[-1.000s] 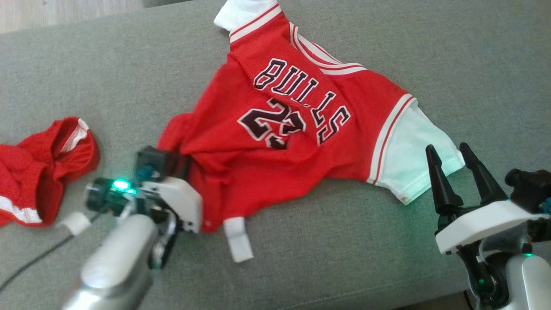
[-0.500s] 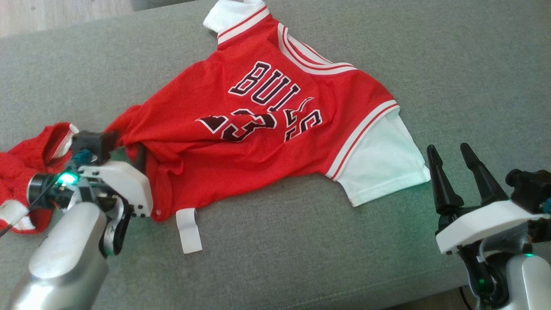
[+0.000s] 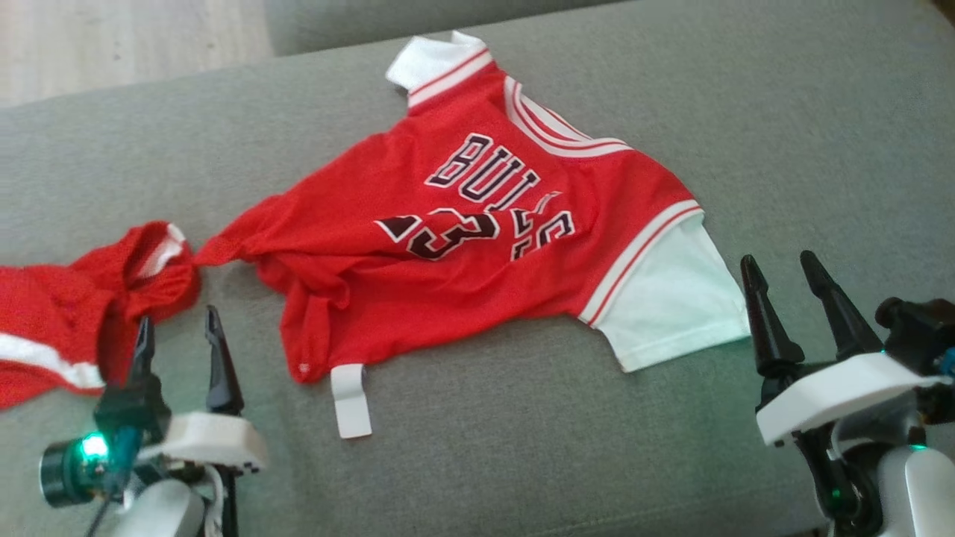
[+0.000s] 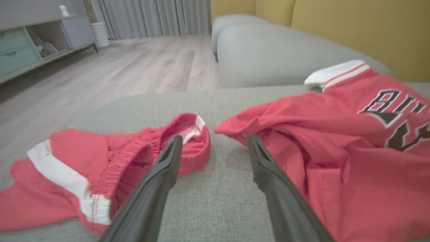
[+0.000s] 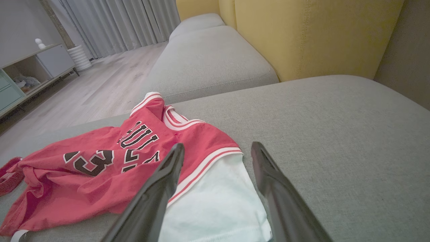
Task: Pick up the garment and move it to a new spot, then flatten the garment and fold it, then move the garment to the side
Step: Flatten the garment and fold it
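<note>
A grey sofa (image 3: 522,462) seat, seen from the robot's head. Nearest, at 8 o'clock, the left gripper (image 3: 177,317) points up the frame, its two dark fingers (image 3: 216,365) wide apart with nothing between them. At 4 o'clock the right gripper (image 3: 777,258) stands the same way, fingers spread and empty, tips near the edge of a white sleeve (image 3: 671,306). Just past the left gripper, at 9 o'clock, lie crumpled red shorts (image 3: 52,313) with a white band, waistband gaping. The jersey (image 3: 448,246) lies across the middle of the seat: red with white trim, lettered BULLS above a creased dark number. Its collar points to 12 o'clock, the white sleeve to 4 o'clock, and its rumpled hem tapers to a corner at 9 o'clock, just beside the shorts. A white tag (image 3: 351,391) juts from the hem toward 6 o'clock. In the left wrist view the left gripper (image 4: 215,137) frames bare sofa, with the shorts (image 4: 77,144) at 8 o'clock, the jersey (image 4: 336,134) at 3 o'clock, and a narrow strip of sofa between the two. In the right wrist view the right gripper (image 5: 217,144) frames the sleeve (image 5: 215,201). Farthest off are a second grey cushion (image 5: 208,57), a yellow backrest (image 5: 302,33), wood floor (image 3: 112,45) at 11 o'clock, and grey curtains (image 5: 117,23).
</note>
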{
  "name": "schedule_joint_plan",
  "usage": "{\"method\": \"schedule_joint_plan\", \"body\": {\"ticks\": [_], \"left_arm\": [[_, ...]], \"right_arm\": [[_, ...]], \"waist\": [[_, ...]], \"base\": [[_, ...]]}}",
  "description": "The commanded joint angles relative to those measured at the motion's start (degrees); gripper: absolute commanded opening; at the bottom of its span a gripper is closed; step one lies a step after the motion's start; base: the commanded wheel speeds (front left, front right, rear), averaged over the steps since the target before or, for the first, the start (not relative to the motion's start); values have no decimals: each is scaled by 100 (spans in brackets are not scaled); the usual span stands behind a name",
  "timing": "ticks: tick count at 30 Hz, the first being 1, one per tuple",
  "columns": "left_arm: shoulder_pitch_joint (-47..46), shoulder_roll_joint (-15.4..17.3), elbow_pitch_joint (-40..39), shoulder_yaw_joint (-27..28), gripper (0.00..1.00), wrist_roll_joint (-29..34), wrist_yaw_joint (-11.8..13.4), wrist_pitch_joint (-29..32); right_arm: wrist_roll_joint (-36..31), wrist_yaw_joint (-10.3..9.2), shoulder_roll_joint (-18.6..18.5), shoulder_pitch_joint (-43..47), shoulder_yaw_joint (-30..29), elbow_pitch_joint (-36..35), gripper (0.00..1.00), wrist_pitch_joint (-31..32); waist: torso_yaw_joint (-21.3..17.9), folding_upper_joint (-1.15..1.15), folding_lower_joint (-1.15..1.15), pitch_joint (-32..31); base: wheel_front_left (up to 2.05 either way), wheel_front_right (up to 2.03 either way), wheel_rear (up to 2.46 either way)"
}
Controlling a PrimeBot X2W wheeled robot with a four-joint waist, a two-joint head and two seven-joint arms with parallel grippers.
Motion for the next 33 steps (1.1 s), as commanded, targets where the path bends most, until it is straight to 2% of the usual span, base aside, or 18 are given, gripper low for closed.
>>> {"method": "schedule_joint_plan", "body": {"ticks": [1,5,10,16,23,29,33], "left_arm": [[-136,91,-336,281,100,77,61,-169],[196,56,-1114,204,100,386,137,-401],[376,115,-1622,-2,100,633,244,-320],[522,201,-1827,-53,100,667,417,-6],[568,245,-1917,-65,100,654,489,125],[438,298,-1882,-202,100,708,399,272],[191,223,-1585,-512,100,573,69,747]], "right_arm": [[-40,-4,-67,-46,117,-248,100,-7],[-110,-4,-155,-39,183,-359,100,34],[-164,-4,-190,-34,239,-502,100,77],[-173,-4,-181,1,279,-593,100,111],[-160,-4,-173,21,274,-630,100,130],[-148,-4,-154,30,239,-633,100,132],[-129,-4,-146,9,237,-618,100,136]], "waist": [[100,0,1,-90],[238,0,1,-197],[297,0,1,-236],[307,0,1,-244],[308,0,1,-225],[333,0,1,-170],[355,0,1,-106]], "base": [[0,0,0],[0,0,0],[0,0,0],[0,0,0],[0,0,0],[0,0,0],[0,0,0]]}}
